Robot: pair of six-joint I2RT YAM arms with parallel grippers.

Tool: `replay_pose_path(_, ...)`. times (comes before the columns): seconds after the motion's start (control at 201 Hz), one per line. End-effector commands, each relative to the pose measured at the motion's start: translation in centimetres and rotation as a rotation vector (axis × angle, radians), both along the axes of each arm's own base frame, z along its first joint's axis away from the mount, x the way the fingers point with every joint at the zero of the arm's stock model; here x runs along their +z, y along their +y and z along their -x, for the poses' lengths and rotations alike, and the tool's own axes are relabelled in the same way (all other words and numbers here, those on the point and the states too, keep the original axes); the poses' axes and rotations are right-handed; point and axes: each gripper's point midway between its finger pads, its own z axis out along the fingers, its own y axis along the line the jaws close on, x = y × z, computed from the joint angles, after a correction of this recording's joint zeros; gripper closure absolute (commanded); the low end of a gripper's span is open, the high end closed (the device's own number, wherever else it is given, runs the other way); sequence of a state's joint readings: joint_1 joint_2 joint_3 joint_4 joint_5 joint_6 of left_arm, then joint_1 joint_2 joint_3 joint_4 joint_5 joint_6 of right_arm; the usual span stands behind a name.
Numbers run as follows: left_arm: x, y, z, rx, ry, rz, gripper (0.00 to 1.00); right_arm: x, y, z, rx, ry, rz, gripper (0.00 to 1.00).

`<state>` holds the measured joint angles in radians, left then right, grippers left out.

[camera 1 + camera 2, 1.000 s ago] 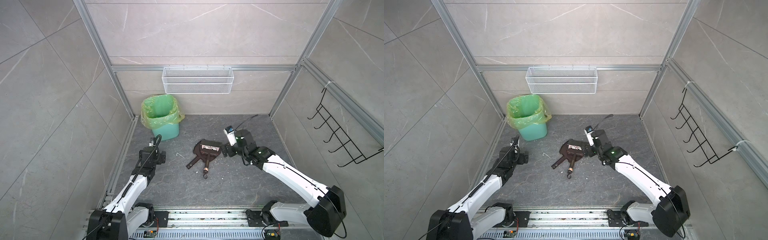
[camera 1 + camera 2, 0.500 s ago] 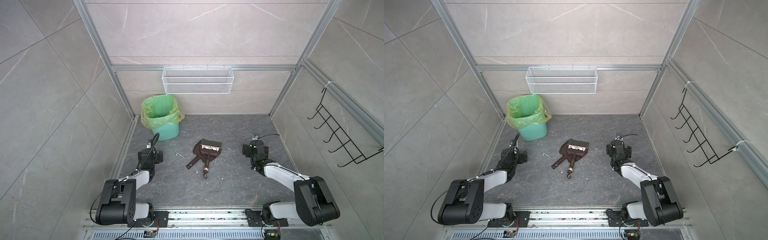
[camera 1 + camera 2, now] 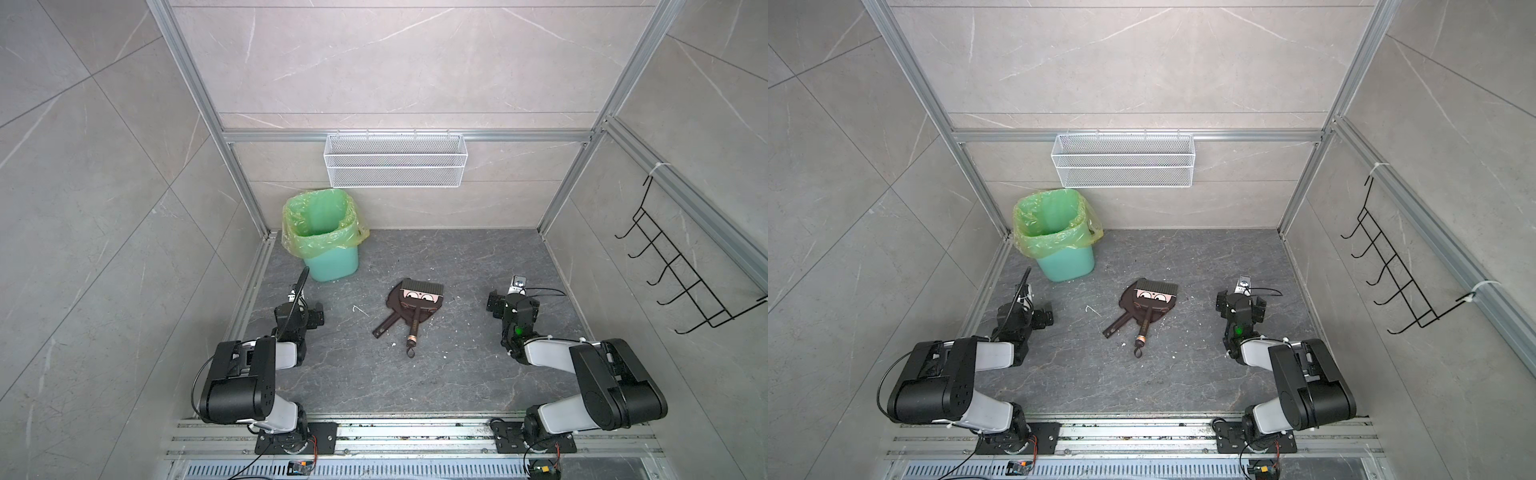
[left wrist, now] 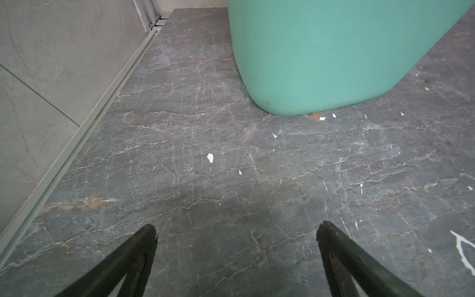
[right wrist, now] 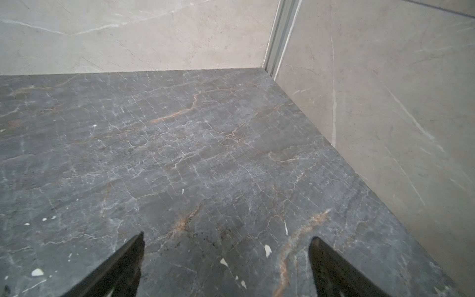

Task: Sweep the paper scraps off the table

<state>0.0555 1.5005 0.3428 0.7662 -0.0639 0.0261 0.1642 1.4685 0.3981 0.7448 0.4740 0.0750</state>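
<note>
left gripper [image 4: 236, 231] and right gripper [image 5: 226, 239] gape empty. scraps in sight (only small ones); paper should be featherlight, so take the brush [image 3: 412, 328] handle between them.

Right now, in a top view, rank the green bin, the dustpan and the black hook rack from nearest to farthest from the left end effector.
Measured from the left end effector:
1. green bin, just ahead of it, back left corner.
2. dustpan, in the middle, to its right.
3. black hook rack, up on the right wall.
</note>
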Motion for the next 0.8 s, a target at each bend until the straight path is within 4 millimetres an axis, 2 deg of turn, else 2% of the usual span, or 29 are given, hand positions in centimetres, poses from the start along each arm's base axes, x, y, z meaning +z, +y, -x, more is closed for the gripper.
replay_pose_path(0.0,2.3,-0.6,-1.5,-0.032,-0.089,0.044,0.0,0.8,0.7,-0.2,0.047,-0.055,-0.01,0.01)
replay_pose_path(0.219,2.4,-0.6,-1.6,-0.033,-0.09,0.051,0.0,0.5,1.4,-0.4,0.124,-0.057,-0.044,0.01)
replay_pose_path(0.289,2.4,-0.6,-1.6,-0.034,-0.091,0.052,0.0,-0.7,1.4,-0.2,0.144,-0.049,-0.062,0.0)
replay_pose_path(0.329,2.4,-0.6,-1.6,-0.034,-0.09,0.054,0.0,0.2,1.3,-0.5,0.148,-0.118,-0.043,0.0)
replay_pose_path(0.388,2.3,-0.5,-1.6,-0.034,-0.09,0.056,0.0,-0.5,1.4,-0.2,0.149,-0.049,-0.066,0.0)
replay_pose_path(0.453,2.3,-0.5,-1.6,-0.034,-0.089,0.058,0.0,-0.2,1.5,-0.5,0.153,-0.091,-0.059,0.0)
replay_pose_path(0.518,2.3,-0.5,-1.6,-0.034,-0.088,0.061,0.0,-0.6,1.4,-0.4,0.151,-0.05,-0.071,0.0)
replay_pose_path(0.797,2.3,-0.4,-1.5,-0.035,-0.088,0.065,0.0,-0.5,1.0,-0.5,0.145,-0.063,-0.08,0.0)
